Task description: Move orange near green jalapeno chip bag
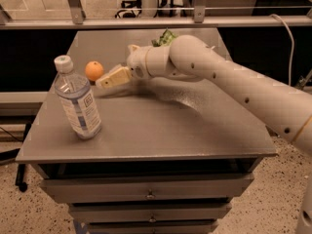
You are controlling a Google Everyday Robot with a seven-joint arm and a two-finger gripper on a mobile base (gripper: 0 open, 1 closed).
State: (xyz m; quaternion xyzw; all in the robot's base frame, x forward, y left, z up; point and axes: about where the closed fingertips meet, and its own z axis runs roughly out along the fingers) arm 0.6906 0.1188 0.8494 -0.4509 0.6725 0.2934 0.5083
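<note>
Orange [94, 70] on table [161, 126], tool [108, 79] just beside it, opening unclear, water bottle [77, 101] near

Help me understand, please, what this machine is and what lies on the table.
This is a one-armed mobile robot; its white arm extends in from the picture's right. The single camera looks down on a grey table with drawers below. On it are a water bottle at the left and an orange behind it; a green chip bag lies at the far edge, partly hidden by the arm. The gripper hovers just right of the orange, holding nothing visible.
</note>
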